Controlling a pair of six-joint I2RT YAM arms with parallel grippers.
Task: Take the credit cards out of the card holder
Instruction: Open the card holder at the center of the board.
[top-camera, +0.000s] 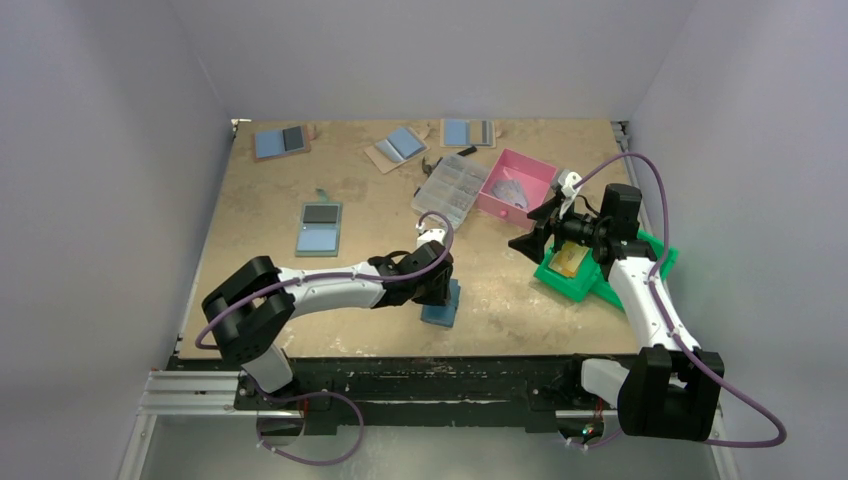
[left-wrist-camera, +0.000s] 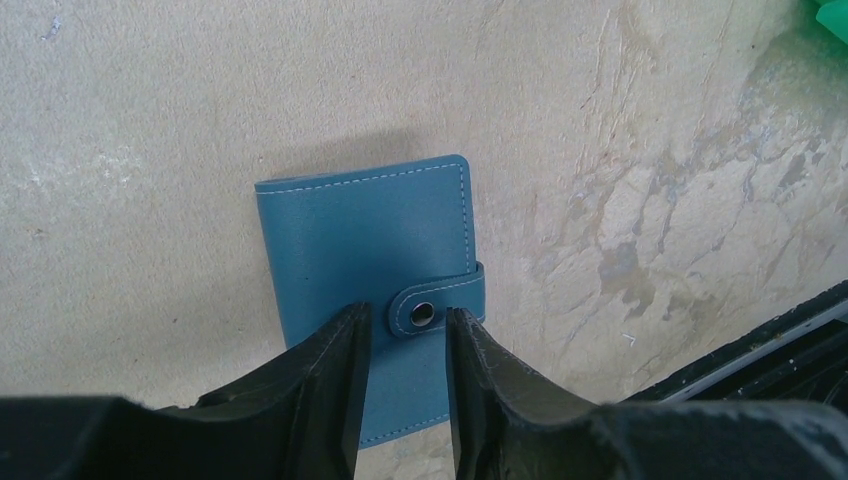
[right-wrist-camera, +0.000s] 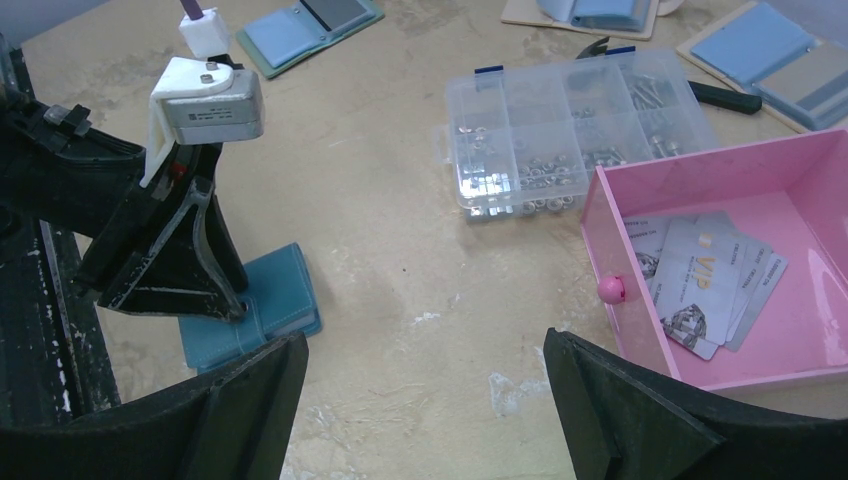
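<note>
The card holder (top-camera: 441, 305) (left-wrist-camera: 370, 240) (right-wrist-camera: 270, 295) lies shut on the table near the front edge, teal-blue, with its snap strap (left-wrist-camera: 460, 285) fastened. My left gripper (top-camera: 435, 290) (left-wrist-camera: 408, 310) points down onto it. Its fingers stand narrowly apart on either side of the strap's snap end, and a gap shows beside the left finger. The credit cards are hidden inside the shut holder. My right gripper (top-camera: 530, 240) (right-wrist-camera: 425, 338) hangs wide open above bare table to the right, holding nothing.
A pink box (top-camera: 517, 185) (right-wrist-camera: 620, 230) with loose cards (right-wrist-camera: 700, 285) and a clear parts organiser (top-camera: 452, 188) (right-wrist-camera: 560, 130) stand behind. A green stand (top-camera: 590, 270) sits under the right arm. One open holder (top-camera: 320, 228) lies left, three more along the back edge.
</note>
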